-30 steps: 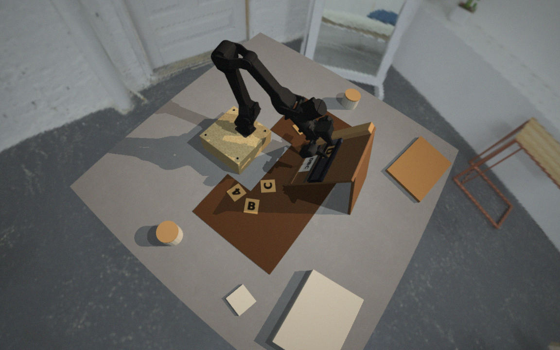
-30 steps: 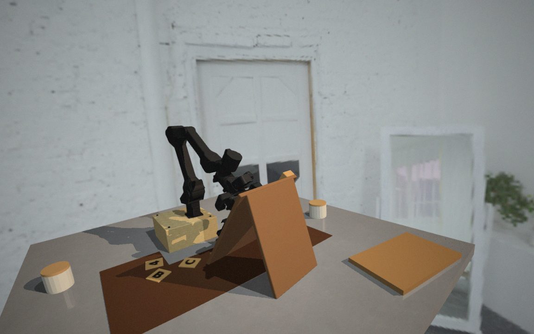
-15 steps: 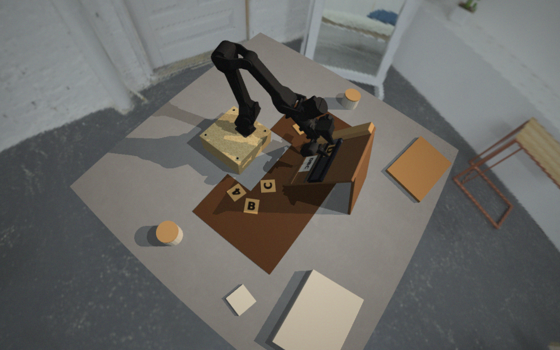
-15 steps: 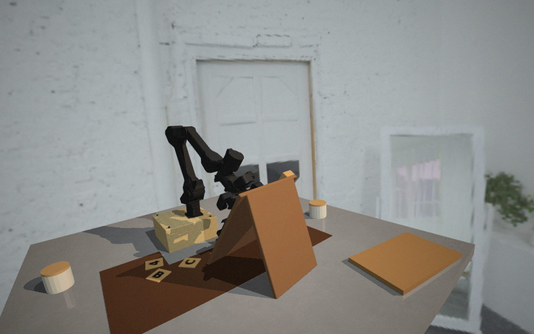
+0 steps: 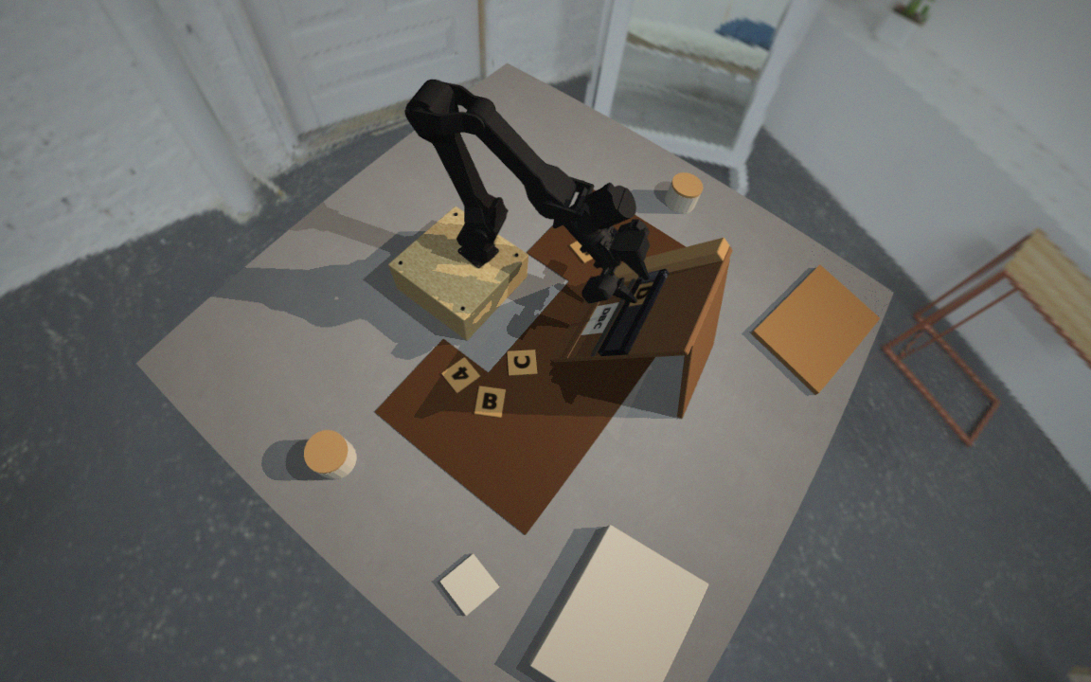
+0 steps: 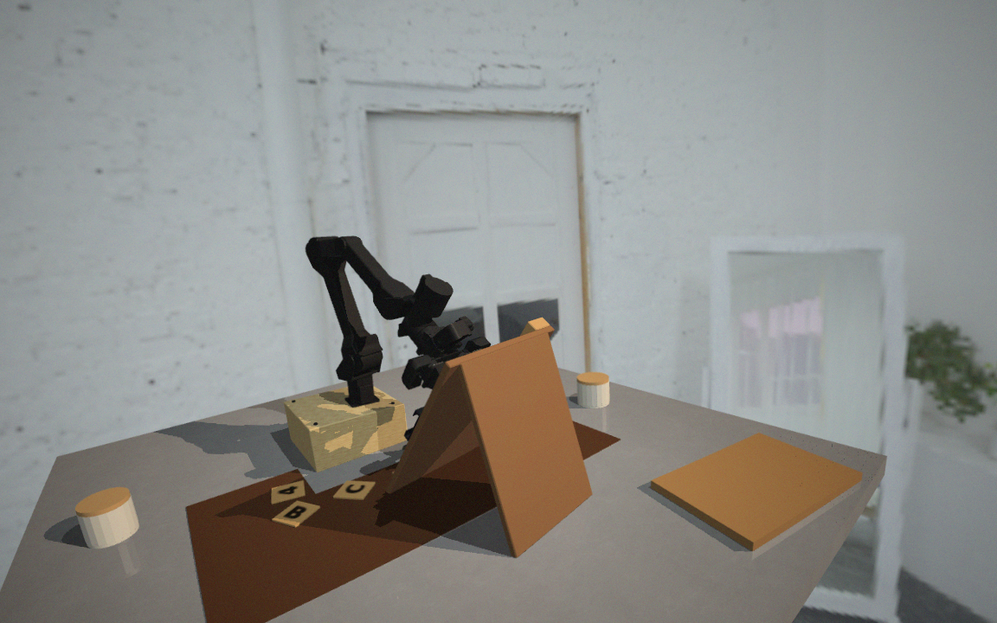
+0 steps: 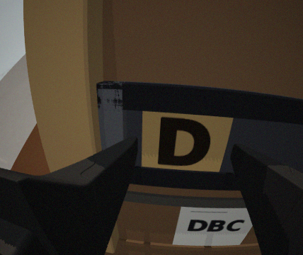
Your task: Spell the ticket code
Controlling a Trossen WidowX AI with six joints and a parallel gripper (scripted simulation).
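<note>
A sloped wooden board carries a dark letter rail. A white ticket below it reads DBC. The D tile sits in the rail near its left end. My gripper is at the tile, one finger on each side, just off its edges, so it is open. Tiles 4, C and B lie flat on the brown mat in front of the board.
Another tile lies on the mat behind the arm. The arm stands on a wooden block. Two short cylinders, an orange slab, a cream slab and a small cream square lie on the counter.
</note>
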